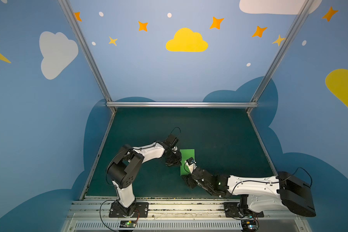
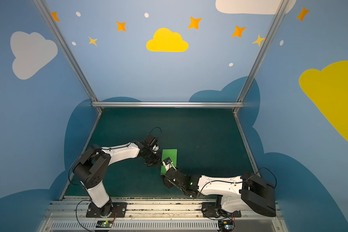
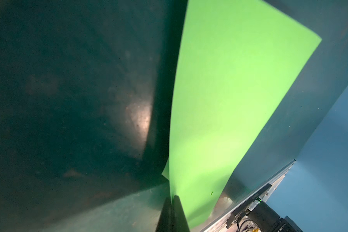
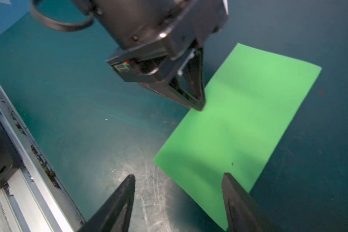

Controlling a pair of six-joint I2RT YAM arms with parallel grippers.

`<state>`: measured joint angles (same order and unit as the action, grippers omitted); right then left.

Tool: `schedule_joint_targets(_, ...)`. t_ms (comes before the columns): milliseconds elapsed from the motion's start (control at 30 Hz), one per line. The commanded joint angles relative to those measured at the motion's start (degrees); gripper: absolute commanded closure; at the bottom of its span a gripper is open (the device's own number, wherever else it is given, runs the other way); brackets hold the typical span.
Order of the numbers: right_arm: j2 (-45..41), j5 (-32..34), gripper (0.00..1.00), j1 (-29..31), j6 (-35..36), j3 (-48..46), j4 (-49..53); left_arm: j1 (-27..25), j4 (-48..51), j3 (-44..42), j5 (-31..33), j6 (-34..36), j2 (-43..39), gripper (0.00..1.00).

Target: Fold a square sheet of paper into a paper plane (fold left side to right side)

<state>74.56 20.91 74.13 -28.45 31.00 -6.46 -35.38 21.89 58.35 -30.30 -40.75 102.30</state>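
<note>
The square sheet of paper (image 1: 187, 153) (image 2: 169, 153) is bright green and lies as a narrow rectangle on the dark teal mat (image 1: 219, 140). My left gripper (image 1: 180, 160) (image 2: 160, 161) (image 3: 172, 197) is shut on the paper's (image 3: 229, 100) left long edge, which curves up a little into the jaws. My right gripper (image 1: 186, 176) (image 2: 166, 177) (image 4: 178, 176) stands open over the paper's (image 4: 239, 120) near end. One of its fingers (image 4: 229, 184) is over the paper and the other over bare mat, with nothing between them. No paper plane is in view.
An aluminium rail (image 1: 169, 206) (image 4: 38, 180) with both arm bases runs along the mat's front edge. Blue painted walls and a metal frame bar (image 1: 181, 104) close off the back and sides.
</note>
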Motion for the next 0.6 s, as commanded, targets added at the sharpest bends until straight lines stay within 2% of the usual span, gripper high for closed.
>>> schedule_joint_targets(0,2.09,2.06,0.32,1.43,1.25,-0.12,-4.14,0.04,0.92,1.55,-0.55,0.32,0.62,0.96)
schedule_joint_targets(333,8.63,11.06,0.33,2.78,-3.23,0.53,-7.36,0.05,1.29,2.19,-1.60,0.06,0.62,0.96)
schedule_joint_targets(433,9.52,13.11,0.37,2.78,-4.22,0.98,-7.17,0.06,1.42,2.24,-1.60,0.17,0.54,0.96)
schedule_joint_targets(567,10.28,12.60,0.46,2.38,-4.33,1.60,-6.81,0.10,1.32,2.02,-1.60,0.11,0.52,0.96)
